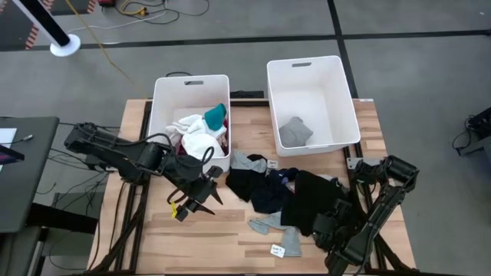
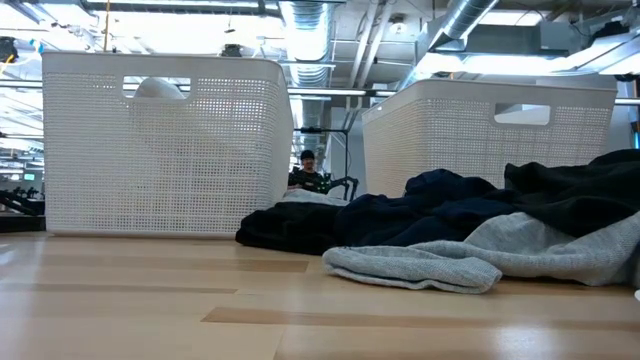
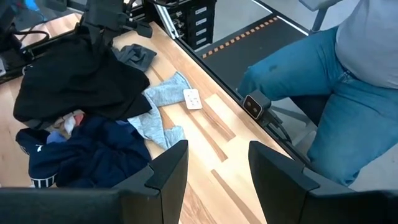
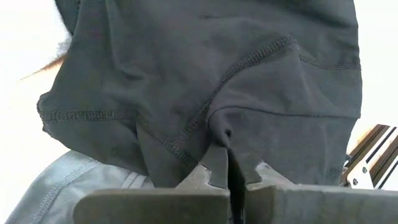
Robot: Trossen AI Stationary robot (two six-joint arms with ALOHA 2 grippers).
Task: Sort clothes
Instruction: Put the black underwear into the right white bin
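Observation:
The clothes lie in a pile [image 1: 276, 192] on the table's right half: a black garment [image 1: 311, 201], navy ones [image 3: 87, 155] and a light grey one [image 3: 158, 102] with a paper tag [image 3: 193, 98]. My right gripper [image 4: 229, 158] is shut on the black garment [image 4: 205, 81] at the pile's near right side. My left gripper [image 1: 192, 201] hangs open above bare wood, just near of the left bin [image 1: 161, 115], which holds white, teal and maroon clothes. One grey garment [image 1: 294, 132] lies in the right bin [image 1: 337, 84]. My right gripper pinches a raised fold of the black garment beside a stitched seam [image 4: 225, 134] between its two fingers. The fingers slant down onto it from the table's near right. The rest of the garment lies spread on the pile and the table.
The two white bins stand side by side along the far edge [image 2: 160, 140] [image 2: 480, 130]. A person in jeans [image 3: 323, 93] sits close to the table's near edge. Bare wood [image 1: 207, 238] shows at the near left.

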